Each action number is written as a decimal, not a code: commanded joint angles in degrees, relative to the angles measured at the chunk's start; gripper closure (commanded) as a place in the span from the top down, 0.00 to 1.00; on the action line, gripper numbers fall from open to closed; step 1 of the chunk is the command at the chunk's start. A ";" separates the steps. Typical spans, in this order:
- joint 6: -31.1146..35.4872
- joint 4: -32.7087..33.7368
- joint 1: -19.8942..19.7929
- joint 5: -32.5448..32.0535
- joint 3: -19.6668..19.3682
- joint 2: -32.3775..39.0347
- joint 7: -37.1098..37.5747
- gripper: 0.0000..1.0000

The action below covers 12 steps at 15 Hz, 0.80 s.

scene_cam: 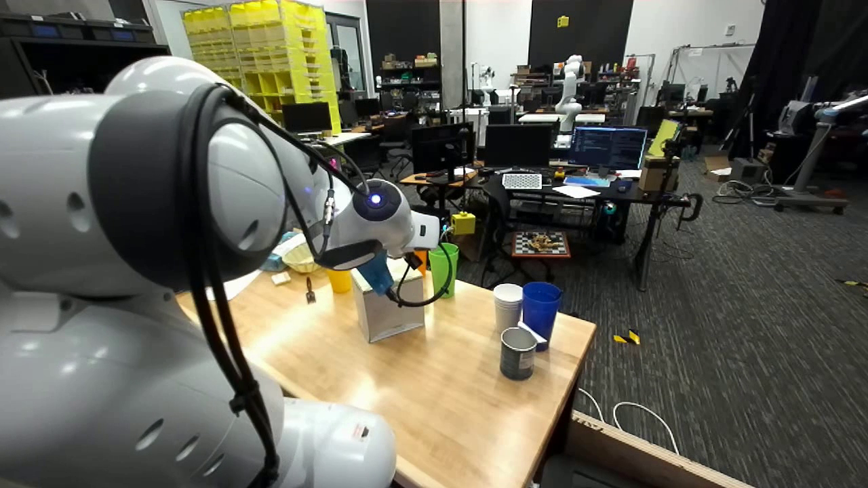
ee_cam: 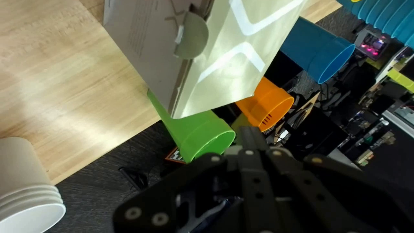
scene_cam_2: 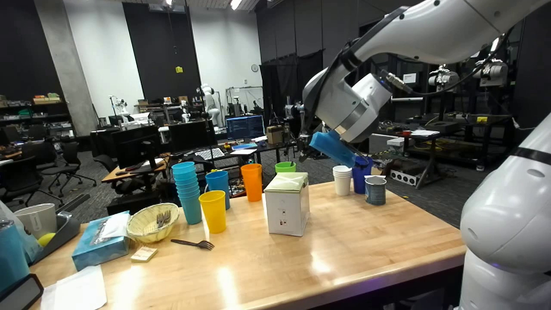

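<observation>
Claw (ee_cam: pixel 254 136) is together and empty in the wrist view, hanging near the white box (ee_cam: pixel 207 55), no contact visible. In an exterior view the box stands upright on the table (scene_cam_2: pixel 344 241), lid apparently down, with the green cup (scene_cam_2: pixel 285 167) behind it, the orange cup (scene_cam_2: pixel 252 183) behind and beside, and the white cup stack (scene_cam_2: pixel 342 181), dark blue cup (scene_cam_2: pixel 360 176) and grey can (scene_cam_2: pixel 375 191) toward the table's end. Progress, judged from the layout: box and cups are set down, nothing is in mid-carry, no grip on any is made yet.
</observation>
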 commanded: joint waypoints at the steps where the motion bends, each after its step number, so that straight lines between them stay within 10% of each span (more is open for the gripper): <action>1: -2.23 -2.98 -7.04 -11.35 5.44 -3.20 8.00 0.00; 6: -19.94 -4.09 -27.10 -33.24 19.32 -13.03 23.85 0.00; 12: -45.56 2.53 -22.54 -52.62 12.06 -17.75 37.00 0.00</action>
